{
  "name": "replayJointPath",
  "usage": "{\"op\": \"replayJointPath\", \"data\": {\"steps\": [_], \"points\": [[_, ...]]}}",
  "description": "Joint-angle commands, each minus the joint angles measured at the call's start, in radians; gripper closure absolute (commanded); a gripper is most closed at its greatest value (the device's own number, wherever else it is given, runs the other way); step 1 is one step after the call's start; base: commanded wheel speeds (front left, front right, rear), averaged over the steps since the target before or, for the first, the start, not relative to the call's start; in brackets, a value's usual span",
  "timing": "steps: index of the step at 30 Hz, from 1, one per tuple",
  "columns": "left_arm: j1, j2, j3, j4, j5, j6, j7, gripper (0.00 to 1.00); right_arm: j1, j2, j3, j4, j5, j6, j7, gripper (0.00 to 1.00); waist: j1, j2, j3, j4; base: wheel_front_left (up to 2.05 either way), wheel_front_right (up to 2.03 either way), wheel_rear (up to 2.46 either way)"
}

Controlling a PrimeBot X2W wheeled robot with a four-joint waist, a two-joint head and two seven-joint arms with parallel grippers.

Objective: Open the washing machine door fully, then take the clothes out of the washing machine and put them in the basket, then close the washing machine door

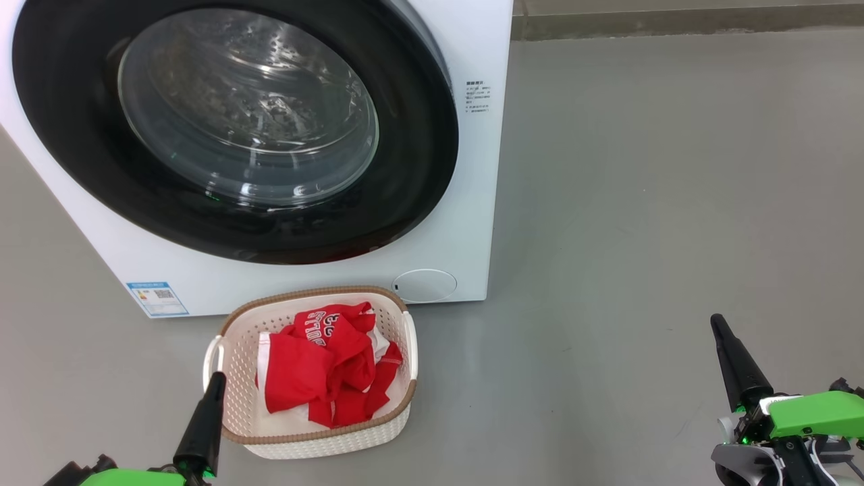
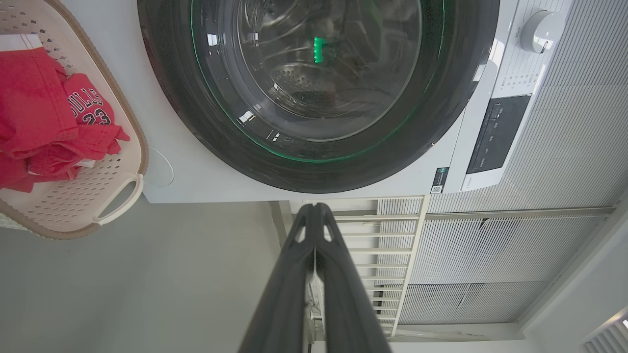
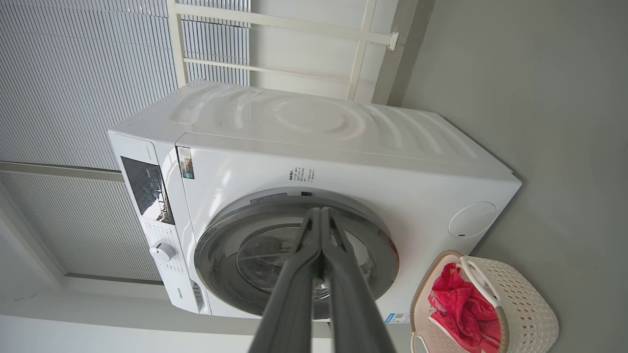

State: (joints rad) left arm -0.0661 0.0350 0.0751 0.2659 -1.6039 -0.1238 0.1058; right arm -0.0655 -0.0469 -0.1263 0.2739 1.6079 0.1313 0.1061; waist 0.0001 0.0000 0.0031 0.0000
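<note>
The washing machine (image 1: 466,202) stands at the upper left of the head view, its door (image 1: 236,121) shut flat against the front, black rim around the glass bowl. In front of it on the floor sits the basket (image 1: 314,374), holding the red clothes (image 1: 324,364) with a white piece under them. My left gripper (image 1: 214,381) is shut and empty, its tip at the basket's left handle. My right gripper (image 1: 717,324) is shut and empty, far right over bare floor. The left wrist view shows the door (image 2: 314,93) and clothes (image 2: 49,127); the right wrist view shows the machine (image 3: 314,162) and basket (image 3: 515,304).
Grey floor (image 1: 641,202) spreads to the right of the machine. A round white flap (image 1: 424,285) and a blue label (image 1: 156,298) mark the machine's lower front. A ribbed wall and white railing (image 2: 441,245) stand behind the machine.
</note>
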Motion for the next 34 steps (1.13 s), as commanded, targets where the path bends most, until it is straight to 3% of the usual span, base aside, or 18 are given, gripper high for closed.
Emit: {"op": "replayJointPath", "data": {"steps": [1,34], "points": [[-0.042,0.017,0.037,-0.021,-0.006,-0.007,0.006,1.00,-0.042,-0.006,0.015,-0.029,0.002,-0.001,0.005,1.00,0.0000,0.0000,0.000,0.000,0.00,0.00,0.00],[-0.042,0.017,0.038,-0.021,-0.005,-0.007,0.007,1.00,-0.042,-0.005,0.013,-0.029,0.001,-0.001,0.006,1.00,0.0000,0.0000,0.000,0.000,0.00,0.00,0.00]]}}
